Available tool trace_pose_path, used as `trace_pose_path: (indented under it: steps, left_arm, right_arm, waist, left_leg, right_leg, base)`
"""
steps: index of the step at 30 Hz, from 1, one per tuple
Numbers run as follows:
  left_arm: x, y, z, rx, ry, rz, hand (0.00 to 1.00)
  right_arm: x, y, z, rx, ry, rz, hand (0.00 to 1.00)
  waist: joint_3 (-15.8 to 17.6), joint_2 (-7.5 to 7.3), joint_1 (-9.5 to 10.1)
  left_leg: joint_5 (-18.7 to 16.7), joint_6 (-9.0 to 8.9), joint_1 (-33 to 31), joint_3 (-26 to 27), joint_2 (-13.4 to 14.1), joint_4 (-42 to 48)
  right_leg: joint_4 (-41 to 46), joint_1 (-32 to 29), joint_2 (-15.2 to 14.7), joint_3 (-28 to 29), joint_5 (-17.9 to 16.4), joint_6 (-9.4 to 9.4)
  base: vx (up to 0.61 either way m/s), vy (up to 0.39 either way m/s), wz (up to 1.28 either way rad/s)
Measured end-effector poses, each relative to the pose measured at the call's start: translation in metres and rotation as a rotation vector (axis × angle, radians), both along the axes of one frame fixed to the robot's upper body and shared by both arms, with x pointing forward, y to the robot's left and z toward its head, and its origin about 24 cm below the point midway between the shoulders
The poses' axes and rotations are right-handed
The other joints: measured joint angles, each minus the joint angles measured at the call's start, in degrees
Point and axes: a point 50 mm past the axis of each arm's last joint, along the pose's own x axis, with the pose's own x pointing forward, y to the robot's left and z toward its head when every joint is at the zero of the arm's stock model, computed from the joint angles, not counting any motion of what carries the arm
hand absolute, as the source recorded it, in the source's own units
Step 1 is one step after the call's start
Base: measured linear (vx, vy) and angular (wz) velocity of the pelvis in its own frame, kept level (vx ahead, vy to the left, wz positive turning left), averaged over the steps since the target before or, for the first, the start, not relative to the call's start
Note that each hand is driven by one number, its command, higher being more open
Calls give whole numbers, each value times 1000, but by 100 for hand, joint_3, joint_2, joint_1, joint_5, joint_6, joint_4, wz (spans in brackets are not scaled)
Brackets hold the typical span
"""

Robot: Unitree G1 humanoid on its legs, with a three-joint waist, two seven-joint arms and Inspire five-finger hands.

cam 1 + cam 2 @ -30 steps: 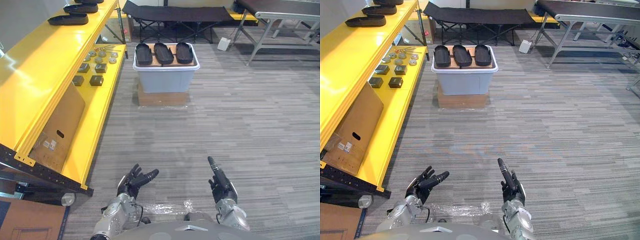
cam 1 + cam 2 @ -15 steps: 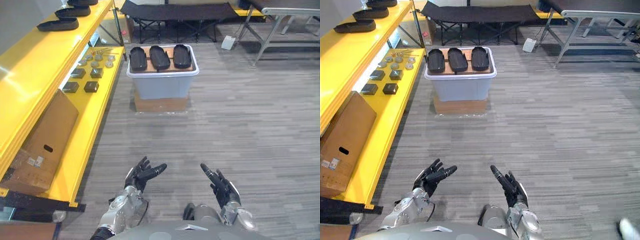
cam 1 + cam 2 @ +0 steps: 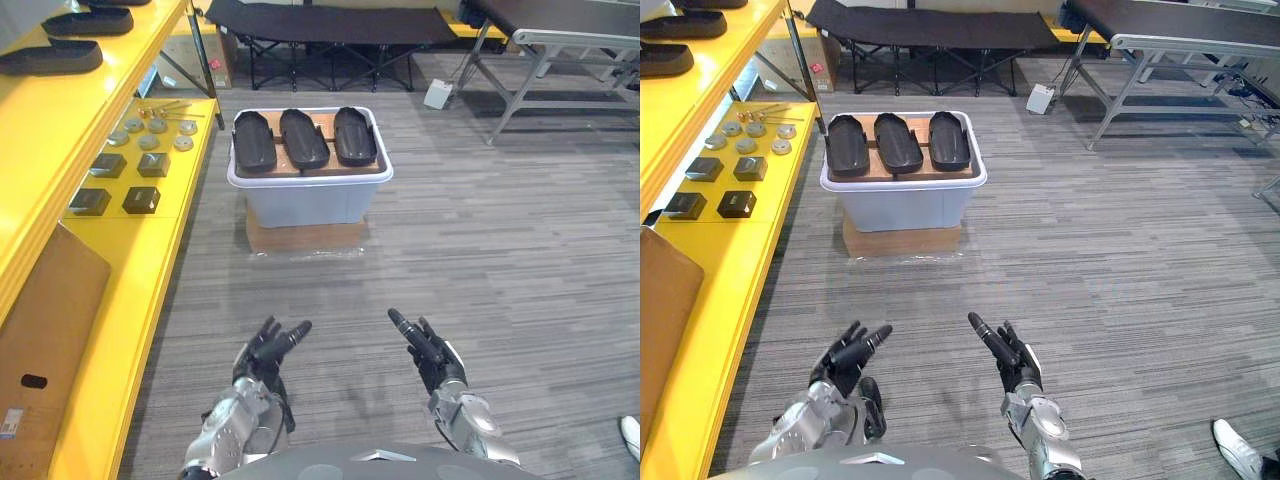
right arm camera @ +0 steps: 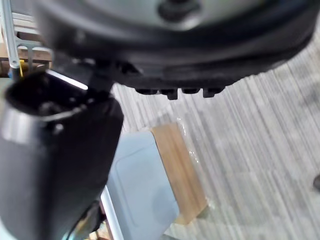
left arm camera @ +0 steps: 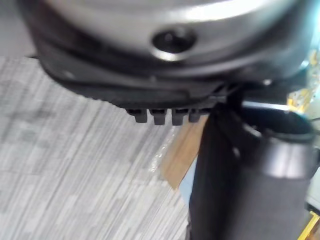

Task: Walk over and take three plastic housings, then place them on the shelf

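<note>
On the bin (image 3: 310,195) ahead, three black housings (image 3: 307,138) lie side by side, well apart from both hands. The left hand (image 3: 257,358) and right hand (image 3: 431,357) hang empty, fingers straight and spread. The step is the approach: walk squarely up to the bin and stop within easy reach, keeping clear of the yellow shelf (image 3: 140,300) left of the bin.

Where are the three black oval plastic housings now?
In the eye views, the housings lie side by side atop the pale plastic tub, right of the yellow shelf.
</note>
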Motion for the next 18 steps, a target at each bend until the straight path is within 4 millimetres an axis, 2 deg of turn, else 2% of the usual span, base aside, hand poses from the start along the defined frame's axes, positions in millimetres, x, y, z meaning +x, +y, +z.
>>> trace_pose_path:
  steps: [1, 2, 3, 4, 6, 8, 9, 10, 11, 12, 13, 14, 15, 16, 17, 18]
  left_arm:
    - [7, -2, 7, -6, -36, -7, 100]
    - [9, -3, 10, -7, -55, -11, 100]
    - [13, -4, 16, -1, -80, -13, 100]
    - [14, -4, 17, 2, -85, -9, 100]
    - [16, -6, 21, 9, -105, -7, 100]
    - [23, -10, 25, 15, -129, -38, 100]
    - [29, -13, 29, 22, -147, -66, 100]
    - [32, -15, 31, 27, -155, -79, 100]
    - [37, -16, 33, 34, -165, -97, 100]
    - [38, -16, 33, 38, -168, -107, 100]
    - [38, -15, 33, 44, -168, -111, 100]
    - [36, -6, 30, 77, -155, -125, 100]
    - [34, -8, 27, 68, -140, -118, 100]
    - [31, -13, 24, 50, -124, -110, 100]
    - [25, -17, 20, 27, -107, -101, 100]
    - [21, -21, 18, 7, -96, -96, 100]
  right_arm:
    - [-2, 3, -1, 61, -4, -19, 100]
    - [-3, 6, -2, 85, -4, -22, 100]
    - [-4, 12, -5, 106, 3, -12, 100]
    - [-5, 15, -6, 112, 10, 0, 100]
    - [-7, 27, -8, 113, 19, 55, 100]
    - [-7, 30, -8, 114, 14, 79, 100]
    - [-7, 29, -8, 114, 14, 80, 100]
    - [-7, 29, -8, 113, 14, 79, 100]
    - [-11, 28, -9, 113, 22, 71, 100]
    - [-15, 28, -11, 117, 33, 69, 100]
    - [-17, 29, -12, 123, 37, 69, 100]
    - [-25, 32, -15, 145, 48, 72, 100]
    - [-25, 28, -14, 132, 48, 72, 100]
    - [-24, 23, -13, 118, 46, 70, 100]
    - [-19, 13, -10, 88, 28, 72, 100]
    - [-11, 6, -5, 67, 6, 65, 100]
  waist:
    - [-1, -11, -11]
    - [7, -41, -14]
    - [30, -41, -26]
    - [41, -10, -15]
    - [-5, 145, -14]
    - [4, 262, -22]
    - [20, 307, -64]
    - [28, 318, -98]
    - [37, 308, -155]
    - [37, 205, -231]
    - [47, 151, -243]
    - [-110, -251, -248]
    - [-91, -73, -260]
    - [-133, 103, -237]
    - [-222, 335, -179]
    - [-248, 602, -141]
  left_leg:
    - [-118, 70, 163, 15, -126, -72]
    - [-175, 93, 286, 27, -213, -141]
    - [-261, 112, 537, 31, -292, -244]
    - [-304, 112, 676, 21, -285, -294]
    - [-446, 60, 1072, -4, -132, -448]
    - [-564, -35, 1196, -101, 59, -452]
    - [-616, -101, 1237, -244, 177, -448]
    - [-647, -140, 1255, -357, 228, -422]
    - [-766, -266, 1267, -614, 337, -272]
    - [-913, -425, 1281, -827, 393, -50]
    - [-1020, -551, 1288, -920, 397, 109]
    - [-1465, -819, 1269, -1199, 343, 667]
    - [-1610, -902, 1289, -1290, 489, 797]
    - [-1701, -972, 1316, -1304, 653, 849]
    - [-1760, -1054, 1370, -1289, 940, 878]
    - [-1660, -1037, 1320, -1265, 1141, 1131]
  right_leg:
    - [1180, -517, -378, 62, 168, 226]
    - [1716, -748, -579, 116, 330, 373]
    - [2462, -1060, -796, 104, 324, 247]
    - [2617, -1160, -816, 32, 186, 66]
    - [2239, -1485, -657, -616, -260, -213]
    - [1487, -1852, -393, -762, -243, -236]
    - [923, -2107, -242, -642, -106, -63]
    - [608, -2212, -179, -512, 51, -11]
    - [-30, -2304, -26, -218, 451, 99]
    - [-673, -2249, 54, 57, 977, 137]
    - [-943, -2192, 75, 148, 1199, 104]
    - [-889, -2154, 123, 561, 1801, -155]
    - [-586, -2192, 227, 585, 1782, -145]
    - [-429, -2222, 361, 522, 1610, -232]
    - [-304, -2236, 579, 498, 1370, -287]
    - [-190, -2252, 718, 444, 1166, -352]
  base:
    - [314, 240, 12]
    - [312, 187, 7]
    - [246, 102, -2]
    - [296, 79, -6]
    - [301, 20, -8]
    - [291, -39, 14]
    - [282, -77, 42]
    - [366, -146, 75]
    - [346, -208, 96]
    - [354, -247, 99]
    - [480, -425, 111]
    - [408, -409, 85]
    - [406, -404, 61]
    - [308, -222, -3]
    - [391, -195, -20]
    - [456, -225, -13]
